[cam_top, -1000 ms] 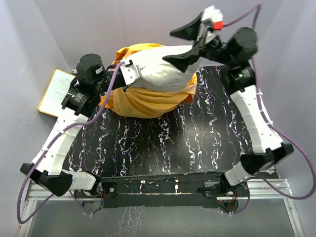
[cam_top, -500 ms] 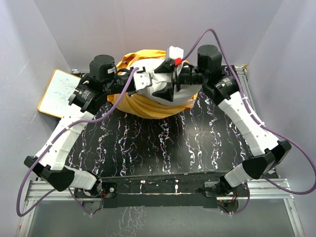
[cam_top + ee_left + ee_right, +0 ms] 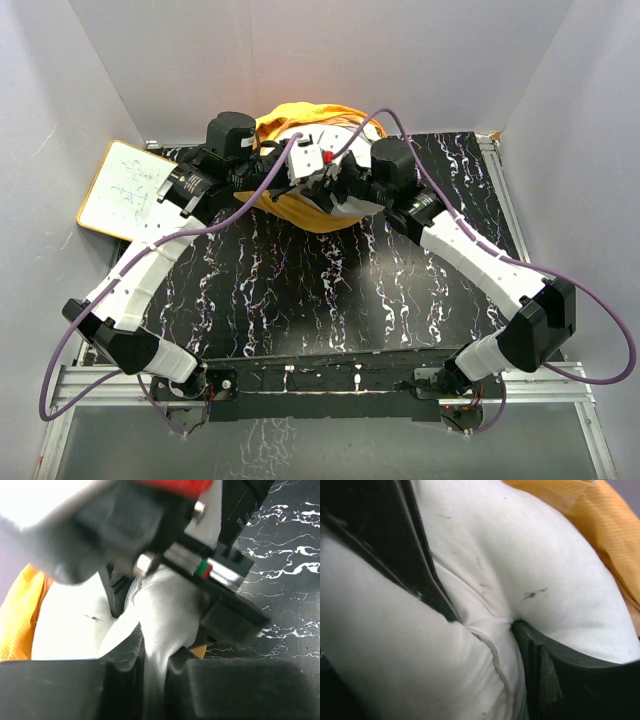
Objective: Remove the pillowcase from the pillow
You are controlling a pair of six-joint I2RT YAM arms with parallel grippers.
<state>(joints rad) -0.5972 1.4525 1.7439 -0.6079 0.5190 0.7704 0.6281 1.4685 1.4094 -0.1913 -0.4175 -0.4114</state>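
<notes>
The orange pillowcase (image 3: pixel 300 118) is bunched at the back of the table, around the far part of the off-white pillow (image 3: pixel 350 207). Both grippers meet on the exposed pillow end. My left gripper (image 3: pixel 303 170) is shut on a fold of the pillow (image 3: pixel 165 610), with the fold running between its jaws (image 3: pixel 152 680). Orange pillowcase (image 3: pixel 20 615) shows at the left there. My right gripper (image 3: pixel 335 185) is closing on a seamed ridge of the pillow (image 3: pixel 545 555) between its dark fingers (image 3: pixel 555 675), and pillowcase (image 3: pixel 600 525) lies beyond. The print on the case is hidden.
A white whiteboard with a wooden frame (image 3: pixel 118 188) lies at the table's left edge. The black marbled tabletop (image 3: pixel 330 290) spreads in front of the bundle. Grey walls close in the back and sides. The right arm's purple cable (image 3: pixel 590 300) loops at the right.
My right gripper came down from high at the back right, moved left and began closing on the pillow. My left gripper shifted right with the pillow. The bundle is now more compact at the back.
</notes>
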